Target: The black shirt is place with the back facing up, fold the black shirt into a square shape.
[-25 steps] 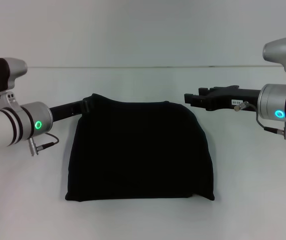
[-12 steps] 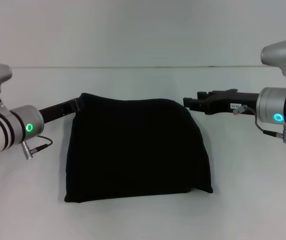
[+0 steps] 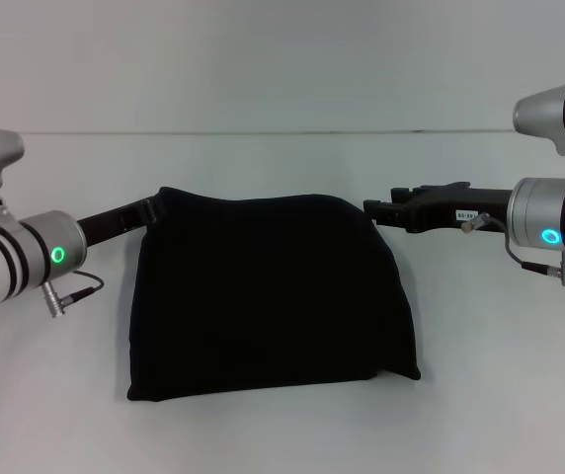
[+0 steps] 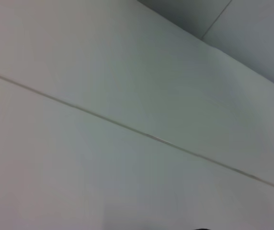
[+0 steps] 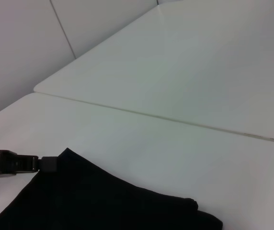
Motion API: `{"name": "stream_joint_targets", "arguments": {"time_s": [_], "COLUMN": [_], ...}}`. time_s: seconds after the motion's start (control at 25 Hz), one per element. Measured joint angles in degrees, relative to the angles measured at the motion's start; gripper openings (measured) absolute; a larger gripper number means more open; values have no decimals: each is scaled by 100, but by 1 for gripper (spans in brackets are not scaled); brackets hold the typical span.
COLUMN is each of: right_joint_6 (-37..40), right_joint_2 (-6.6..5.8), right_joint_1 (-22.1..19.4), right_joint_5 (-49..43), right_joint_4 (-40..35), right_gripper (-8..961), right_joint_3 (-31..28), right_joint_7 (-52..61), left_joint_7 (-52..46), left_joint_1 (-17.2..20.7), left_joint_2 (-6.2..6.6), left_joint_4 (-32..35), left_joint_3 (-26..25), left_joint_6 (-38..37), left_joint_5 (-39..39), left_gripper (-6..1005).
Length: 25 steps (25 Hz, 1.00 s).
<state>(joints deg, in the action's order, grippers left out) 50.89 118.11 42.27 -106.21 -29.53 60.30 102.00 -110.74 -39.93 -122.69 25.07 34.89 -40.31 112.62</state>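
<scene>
Folded black shirt (image 3: 268, 296) rests squarish on the counter (image 3: 282, 434).
Left end effector (image 3: 154, 208) touches its far left corner, grip unclear; right end effector (image 3: 371, 208) beside the other, also unclear.

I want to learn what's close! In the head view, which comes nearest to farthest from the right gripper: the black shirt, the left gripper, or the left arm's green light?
1. black shirt, just beside the right gripper.
2. left gripper, at the shirt's far-left corner.
3. green light, farther out on the left.
</scene>
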Motion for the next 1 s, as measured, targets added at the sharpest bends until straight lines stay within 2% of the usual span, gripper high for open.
{"name": "stream_joint_targets", "arguments": {"time_s": [0.6, 1.0], "right_joint_6": [-35, -31], "right_joint_2": [0, 0], "right_joint_1": [50, 61], "right_joint_5": [-6, 2], "right_joint_4": [-29, -65], "right_gripper": [562, 567], "right_joint_3": [-3, -24], "right_joint_7": [-46, -80], "left_joint_7": [50, 56], "left_joint_1": [-249, -146], "left_joint_2": [100, 93], "left_joint_4": [-11, 17], "left_joint_3": [52, 73], "left_joint_6": [-23, -10], "left_joint_5": [40, 102], "left_gripper": [12, 13]}}
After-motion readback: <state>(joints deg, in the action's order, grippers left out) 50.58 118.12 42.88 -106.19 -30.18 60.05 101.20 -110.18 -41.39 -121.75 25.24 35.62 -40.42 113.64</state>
